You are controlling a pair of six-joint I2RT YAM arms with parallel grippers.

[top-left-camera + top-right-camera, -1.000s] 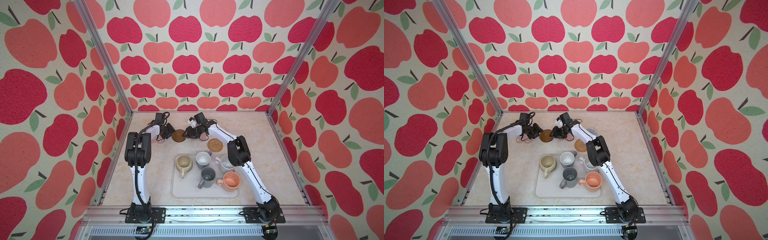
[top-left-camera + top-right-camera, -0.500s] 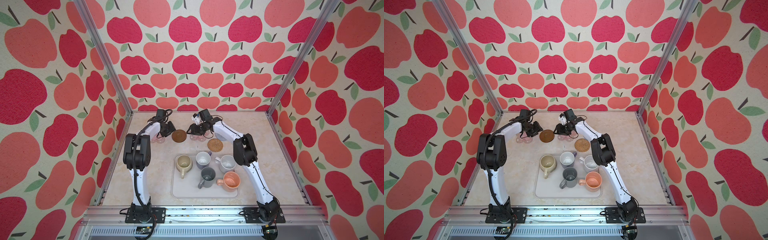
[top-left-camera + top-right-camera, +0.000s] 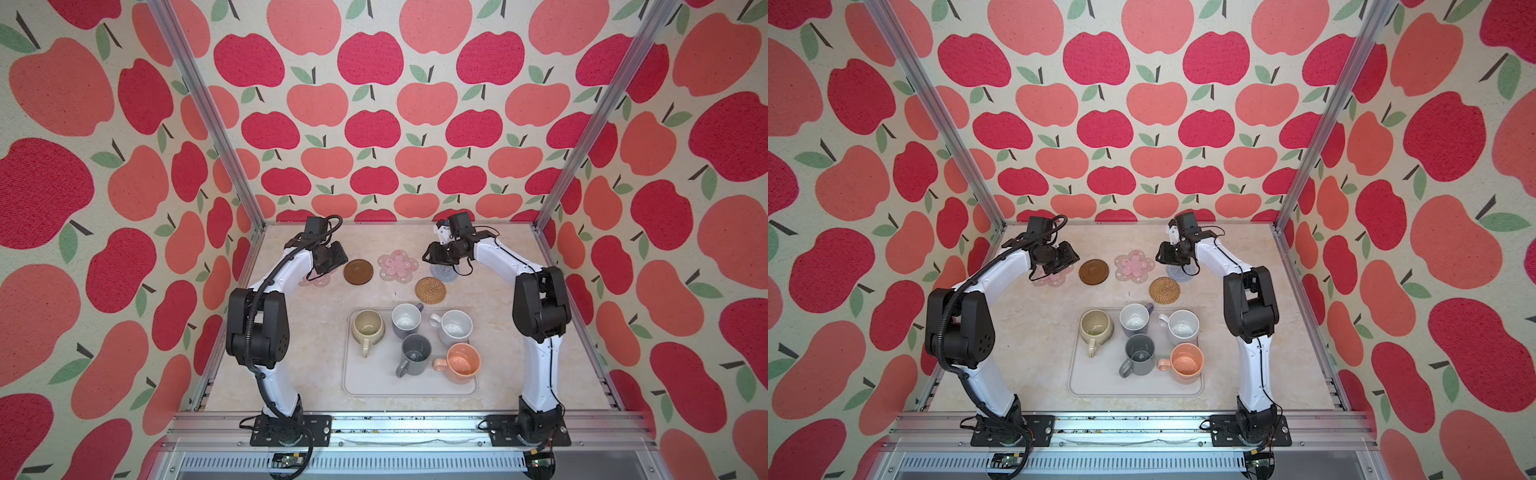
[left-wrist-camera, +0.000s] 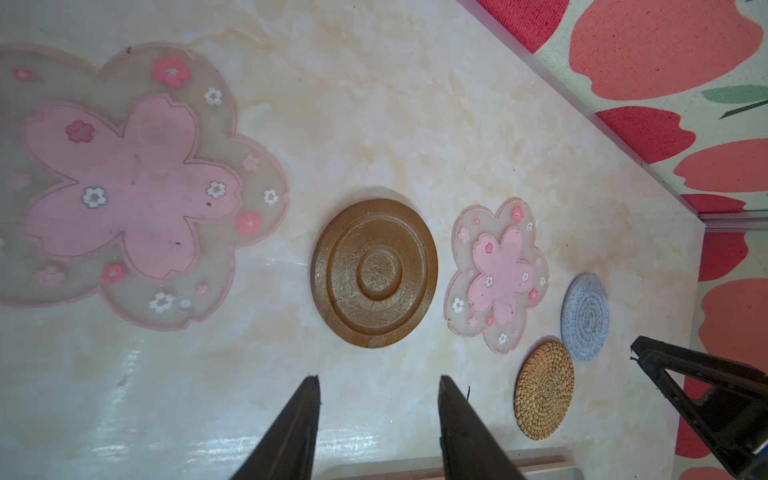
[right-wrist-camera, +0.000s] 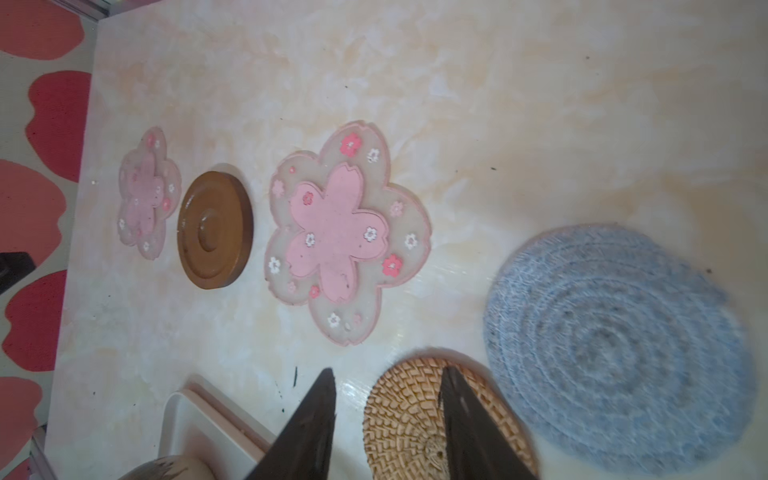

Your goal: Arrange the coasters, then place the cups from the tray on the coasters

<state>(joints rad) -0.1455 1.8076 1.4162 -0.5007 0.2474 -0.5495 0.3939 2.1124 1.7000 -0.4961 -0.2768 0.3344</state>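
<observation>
The right gripper [image 5: 388, 370] hangs part-open and empty; the tan rattan coaster [image 3: 430, 289] lies just ahead of its tips, toward the tray [image 3: 365, 384]. The left gripper [image 4: 379, 377], also part-open and empty, is farther off.

This is a robot test cell in a lab, not a real home. Three walls [image 3: 374, 124] with a printed pattern of red and pink apples close a box; the covering seems to be a coarse cloth, but the views do not let me be sure. Bare aluminium posts [image 3: 203, 108] stand at the corners, and a metal rail [image 3: 407, 424] with a slotted cable duct [image 3: 374, 463] runs along the open front. Two white and black arms [image 3: 286, 273] are bolted to this rail on black plates [image 3: 291, 429]. The tabletop [image 3: 307, 332] imitates beige marble. A tray [image 3: 365, 384] of cups [image 3: 407, 320] and some coasters [image 3: 358, 272] give only a staged home look.
</observation>
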